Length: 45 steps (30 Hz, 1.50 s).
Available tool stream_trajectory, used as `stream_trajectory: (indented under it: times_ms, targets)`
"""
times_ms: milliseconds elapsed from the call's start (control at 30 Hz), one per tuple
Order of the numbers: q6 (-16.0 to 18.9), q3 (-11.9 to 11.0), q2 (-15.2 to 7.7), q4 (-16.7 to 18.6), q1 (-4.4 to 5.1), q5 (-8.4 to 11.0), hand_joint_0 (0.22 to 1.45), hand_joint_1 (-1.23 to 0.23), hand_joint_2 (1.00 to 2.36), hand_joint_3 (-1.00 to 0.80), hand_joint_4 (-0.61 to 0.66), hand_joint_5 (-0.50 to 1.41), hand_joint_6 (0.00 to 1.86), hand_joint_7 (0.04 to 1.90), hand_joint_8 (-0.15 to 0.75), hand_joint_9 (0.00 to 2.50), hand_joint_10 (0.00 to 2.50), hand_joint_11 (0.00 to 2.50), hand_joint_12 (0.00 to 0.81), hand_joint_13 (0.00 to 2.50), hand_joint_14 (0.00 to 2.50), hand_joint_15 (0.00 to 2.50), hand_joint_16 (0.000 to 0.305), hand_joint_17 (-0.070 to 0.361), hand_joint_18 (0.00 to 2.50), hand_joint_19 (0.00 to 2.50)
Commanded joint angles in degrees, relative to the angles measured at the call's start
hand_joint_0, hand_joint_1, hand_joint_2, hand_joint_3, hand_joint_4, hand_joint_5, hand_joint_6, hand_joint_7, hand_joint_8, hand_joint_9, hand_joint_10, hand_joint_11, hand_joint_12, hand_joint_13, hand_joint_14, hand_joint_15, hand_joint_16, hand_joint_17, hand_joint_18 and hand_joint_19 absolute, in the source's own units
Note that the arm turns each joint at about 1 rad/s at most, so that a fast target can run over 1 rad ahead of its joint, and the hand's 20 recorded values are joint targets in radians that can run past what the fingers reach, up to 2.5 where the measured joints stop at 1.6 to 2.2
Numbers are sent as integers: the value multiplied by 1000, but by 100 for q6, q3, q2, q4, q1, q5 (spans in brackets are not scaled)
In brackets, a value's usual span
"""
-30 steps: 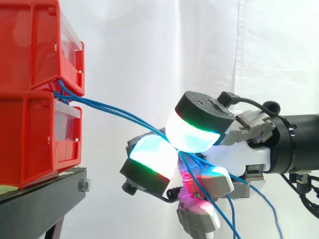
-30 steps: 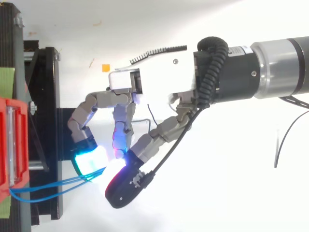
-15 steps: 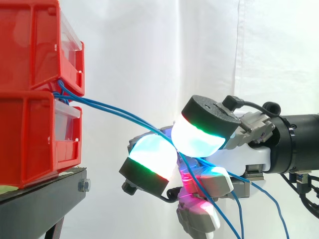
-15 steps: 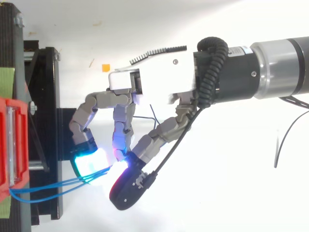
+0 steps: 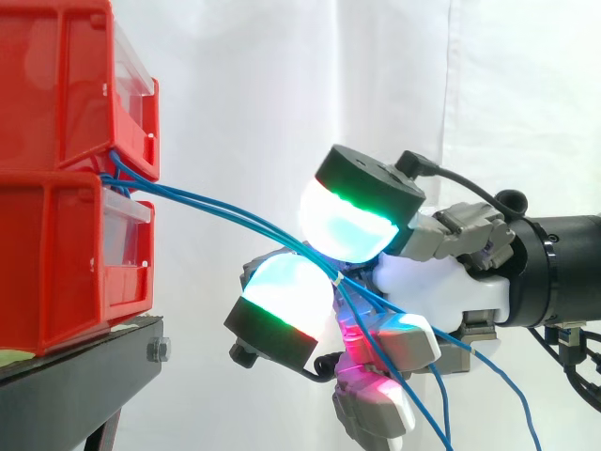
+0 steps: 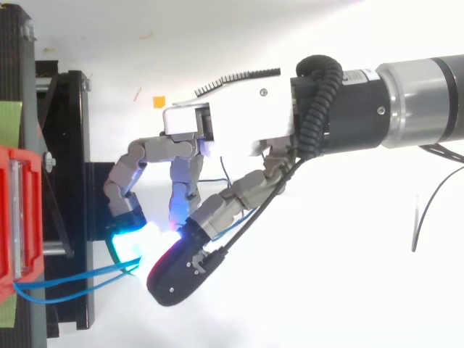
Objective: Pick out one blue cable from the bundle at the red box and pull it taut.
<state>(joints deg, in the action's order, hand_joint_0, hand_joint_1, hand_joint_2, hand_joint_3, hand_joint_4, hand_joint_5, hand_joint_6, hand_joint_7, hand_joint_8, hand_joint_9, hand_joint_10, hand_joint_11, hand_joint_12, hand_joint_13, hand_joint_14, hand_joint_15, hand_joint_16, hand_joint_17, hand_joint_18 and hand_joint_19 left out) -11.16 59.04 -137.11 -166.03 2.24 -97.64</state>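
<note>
Two red bins, upper (image 5: 56,94) and lower (image 5: 56,263), are stacked at the left. Several thin blue cables (image 5: 225,212) leave the gap between them and slope down to the right, slightly slack. My hand (image 5: 441,291) reaches in from the right, fingers curled. The cables run between the green-and-cyan thumb pad (image 5: 346,224) and a cyan finger pad (image 5: 286,287) below it, which close on them. From above, the hand (image 6: 232,130) stands right of the red bin (image 6: 18,210), with the blue cables (image 6: 80,276) leading into the glowing pads.
The bins rest on a black stand (image 5: 84,376) whose edge juts toward the hand. Behind the hand the cable tails (image 5: 437,413) hang down. A white curtain (image 5: 282,85) backs everything. A small orange mark (image 6: 158,101) lies on the white floor.
The thumb has swung up and toward the bins, so its pad now sits over the cyan finger pad with the cables between. Palm and arm have stayed put.
</note>
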Motion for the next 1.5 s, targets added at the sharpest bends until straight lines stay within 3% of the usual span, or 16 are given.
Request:
stream_trajectory:
  times_ms: [0, 200, 433, 567, 700, 900, 1367, 1467]
  targets:
    - [-1, 2, 0, 0, -4, 0, 615, -546, 1000, -500, 89, -115, 881, 939, 342, 1416, 24, 828, 419, 1247, 24, 667, 50, 112, 993, 797]
    - [-1, 2, 0, -9, -4, 0, 641, -657, 1013, -339, 14, -105, 886, 983, 342, 1427, 26, 829, 420, 1258, 25, 666, 50, 112, 995, 797]
    - [-1, -24, 0, -9, -4, 0, 635, -760, 1018, -226, 44, -105, 890, 1030, 346, 1430, 25, 841, 420, 1264, 23, 670, 50, 112, 1009, 795]
    - [-1, -42, 0, -18, -4, 8, 639, -765, 1018, -239, 48, -107, 895, 1000, 345, 1424, 27, 838, 423, 1263, 25, 675, 50, 113, 1008, 793]
    - [-1, -42, 0, -18, -4, 8, 618, -657, 1008, -410, 71, -107, 886, 951, 350, 1478, 25, 829, 427, 1288, 23, 668, 51, 114, 1019, 804]
    - [-1, -33, 0, -26, -4, 8, 600, -581, 1000, -500, 80, -101, 859, 973, 352, 1491, 26, 804, 430, 1292, 24, 675, 51, 115, 1027, 806]
    - [-1, -33, 0, -35, -4, 8, 578, -630, 1000, -500, 86, -100, 852, 967, 355, 1492, 27, 797, 434, 1295, 24, 676, 52, 117, 1028, 813]
    - [-1, -33, 0, -26, 5, 8, 625, -627, 1013, -344, 61, -96, 847, 969, 353, 1502, 28, 804, 427, 1298, 24, 670, 51, 114, 1022, 811]
